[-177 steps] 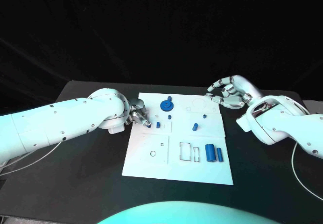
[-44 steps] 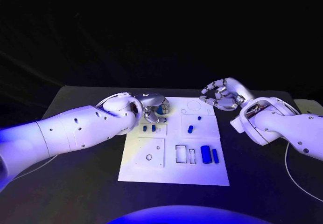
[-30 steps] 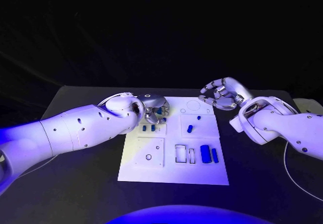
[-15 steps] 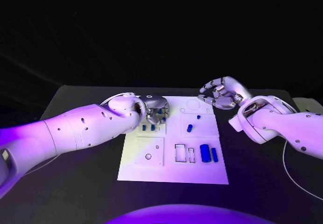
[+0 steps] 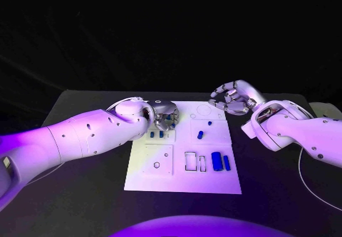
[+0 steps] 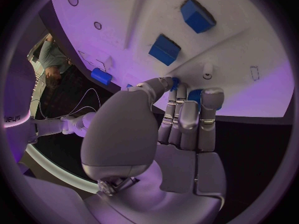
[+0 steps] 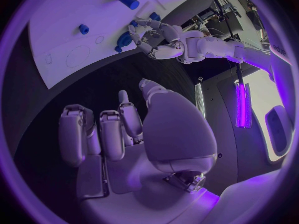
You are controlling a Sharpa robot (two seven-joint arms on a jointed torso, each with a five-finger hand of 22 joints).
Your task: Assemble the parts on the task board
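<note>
My left hand point(image 5: 164, 113) sits over the far-left part of the task board point(image 5: 160, 177), fingers bunched together on a small blue part point(image 6: 176, 81); from the left wrist view I read it as pinched at the fingertips, though most of the piece is hidden. My right hand point(image 5: 232, 98) hovers off the board's far-right corner, fingers curled in, holding nothing I can see.

Progress: early to middle, I judge. Two short blue pegs point(image 5: 156, 134) stand just on the near side of my left hand. One blue pin point(image 5: 200, 134) stands upright between the two hands. Two blue bars point(image 5: 216, 161) lie side by side well toward the near side from my right hand, long axes near-to-far, beside outlined rectangular slots point(image 5: 191, 161) that look unfilled. Circle outlines by my right hand look empty too.

Left to do: seat the pinched part, then the pin and bars. Which way the pinched part points, I cannot tell.
</note>
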